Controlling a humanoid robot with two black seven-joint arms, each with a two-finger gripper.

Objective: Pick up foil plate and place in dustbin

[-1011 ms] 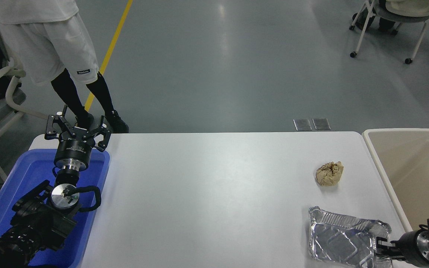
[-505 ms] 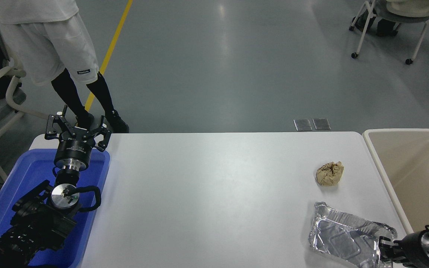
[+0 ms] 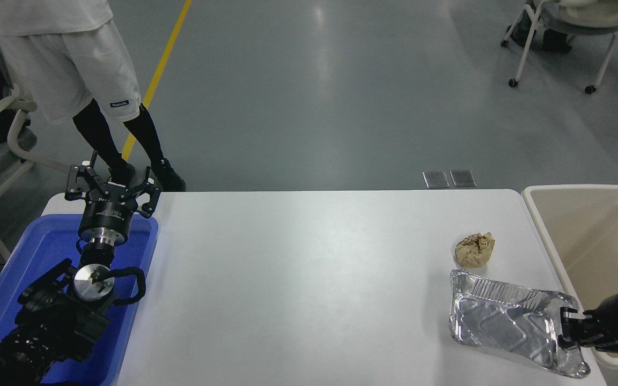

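The foil plate (image 3: 502, 321), shiny silver with ribbed sides and an embossed base, hangs tilted above the table's right front corner. My right gripper (image 3: 566, 328) comes in from the right edge and is shut on the plate's right rim. The beige dustbin (image 3: 556, 246) stands just past the table's right edge, right of the plate, its inside showing nothing. My left arm is parked at the lower left, its gripper (image 3: 111, 185) open above the blue tub's far end.
A crumpled brown paper ball (image 3: 475, 249) lies on the white table (image 3: 298, 279) just behind the plate. A blue plastic tub (image 3: 132, 268) sits at the table's left. A person stands at the far left; rolling chairs are at the top right.
My right gripper has lifted the foil plate off the table and carried it up and toward the dustbin, tilting it. The left arm has not moved.
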